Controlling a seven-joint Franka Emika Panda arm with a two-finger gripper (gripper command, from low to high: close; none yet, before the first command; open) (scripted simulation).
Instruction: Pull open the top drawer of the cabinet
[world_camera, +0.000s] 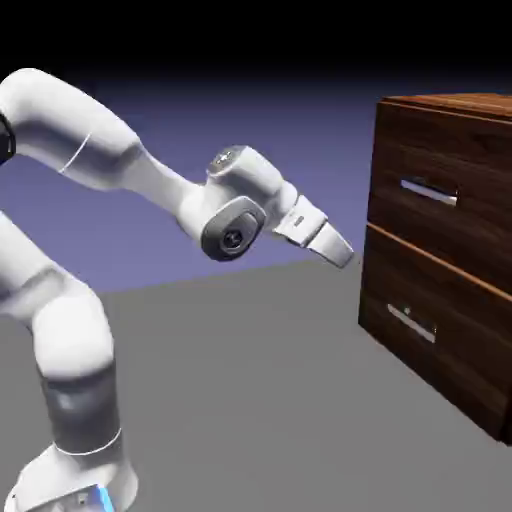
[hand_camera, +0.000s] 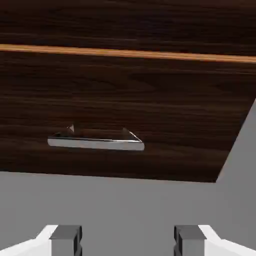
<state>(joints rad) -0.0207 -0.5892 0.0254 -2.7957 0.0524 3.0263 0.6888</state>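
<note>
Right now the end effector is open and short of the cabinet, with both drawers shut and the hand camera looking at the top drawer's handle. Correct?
Not quite. In the hand view the handle lies below the light wood divider, so it belongs to the lower drawer. The rest holds: the end effector is open, short of the cabinet, the top drawer shut.

Both rendered views are evenly and softly lit, seemingly from above. The backdrop fades to black at the exterior view's top. Glints are seen on the silver bar handle (hand_camera: 96, 143). The dark brown wood-grain cabinet (world_camera: 440, 250) is slightly blurred; no cast shadows are discernible.
</note>
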